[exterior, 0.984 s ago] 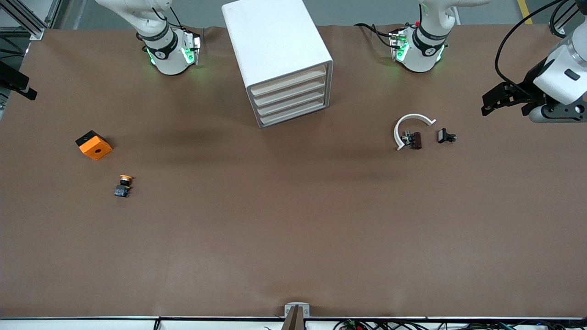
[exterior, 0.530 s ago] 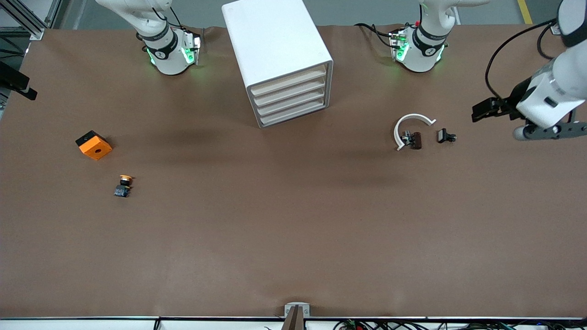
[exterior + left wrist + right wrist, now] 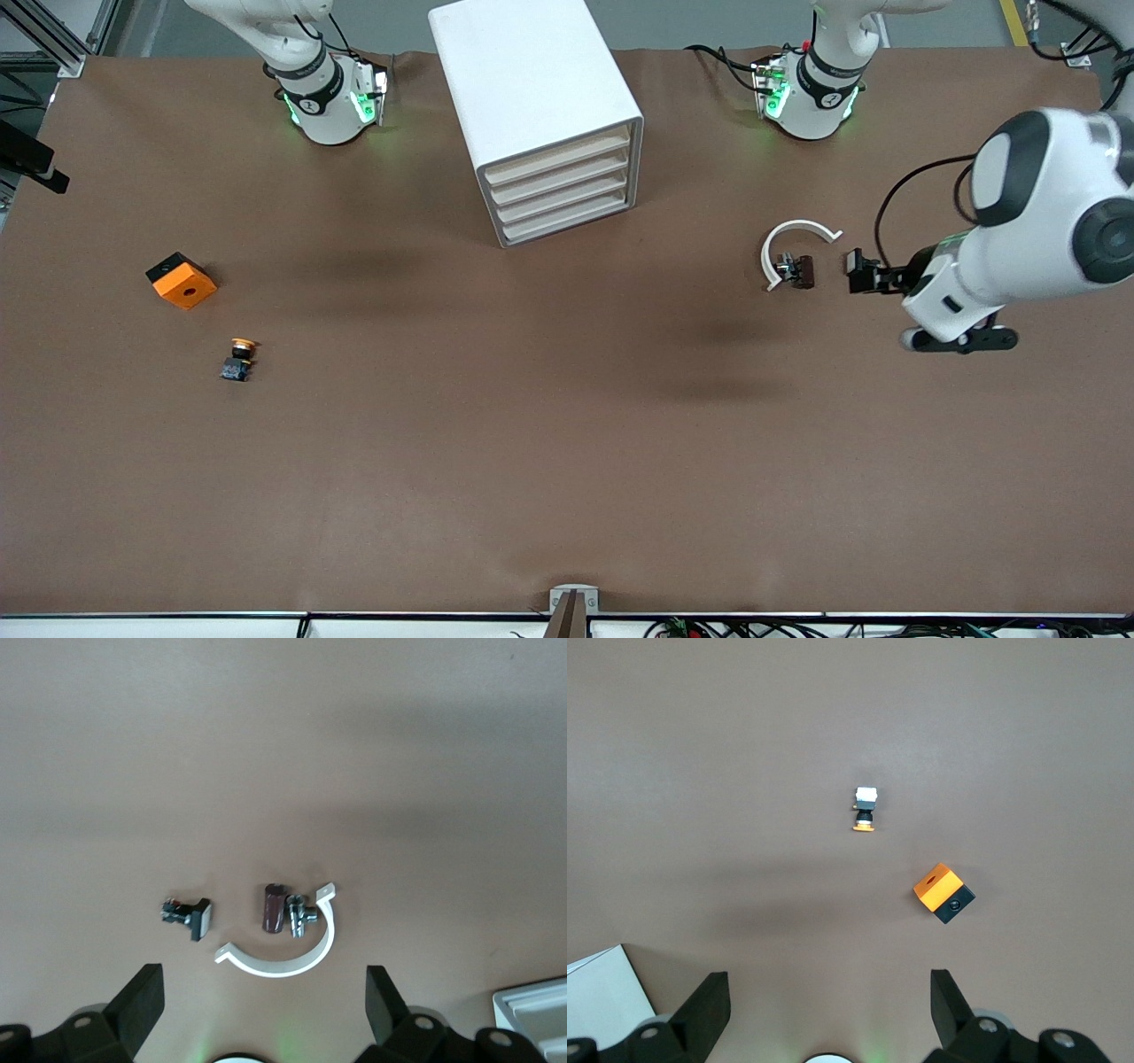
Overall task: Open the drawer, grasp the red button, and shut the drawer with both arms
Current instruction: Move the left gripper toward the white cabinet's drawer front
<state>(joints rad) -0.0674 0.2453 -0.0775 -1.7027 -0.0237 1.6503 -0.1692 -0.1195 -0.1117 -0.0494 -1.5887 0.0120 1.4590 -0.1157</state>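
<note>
The left gripper hung open and empty over the small black part; the right gripper, high over the tabletop, was likewise open and empty.

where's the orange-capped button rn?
Front view: the orange-capped button lies on the table toward the right arm's end, just nearer the camera than the orange block; nothing is touching it.

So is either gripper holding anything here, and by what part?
Nothing is held. The left gripper hangs open over the table, and the right gripper is open and empty too.
</note>
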